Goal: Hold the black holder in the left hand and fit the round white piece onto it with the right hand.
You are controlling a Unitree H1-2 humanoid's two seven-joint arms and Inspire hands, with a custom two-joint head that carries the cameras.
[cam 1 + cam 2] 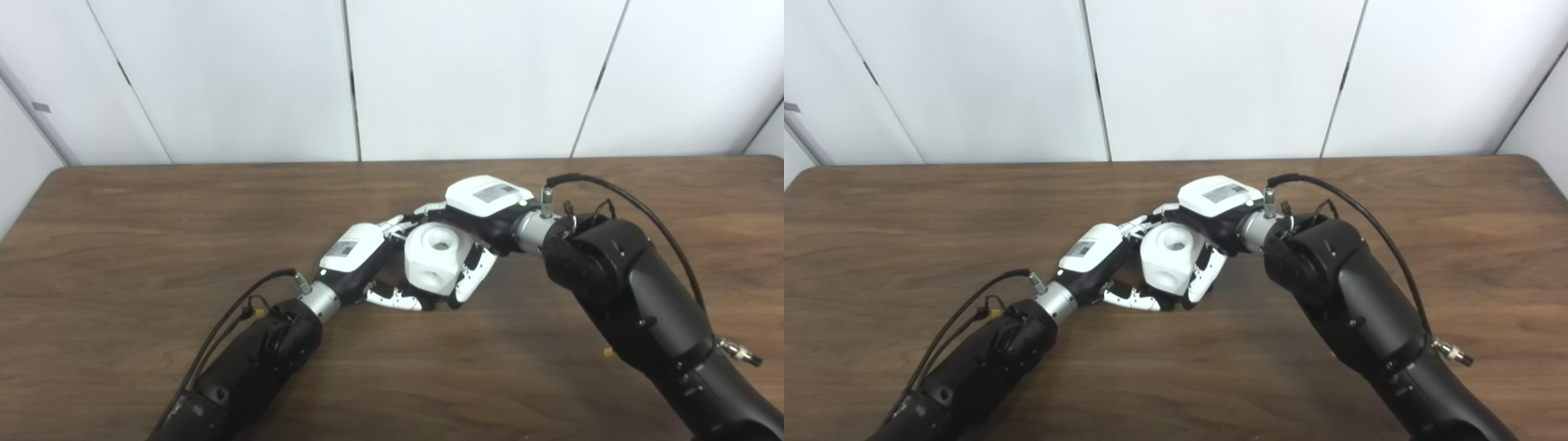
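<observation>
The dark brown wood-grain table spans the full width of both views, with pale grey wall panels standing behind its far edge. Both black robot arms meet near the table's centre.

The right hand, white-shelled with black-and-white fingers, lies just right of the table's centre, palm downward. Its fingers are wrapped over the top and right face of the white faceted plastic piece, gripping it.

The left hand, of the same build, lies just left of the table's centre, touching the white piece on its left side. Its fingers curl beneath and around the lower edge of that piece; whether they grip it or something under it cannot be told.

The white piece sits between the two hands, above the table's centre, showing a round hole in its upper face and another in its front face.

The black holder cannot be made out.
</observation>
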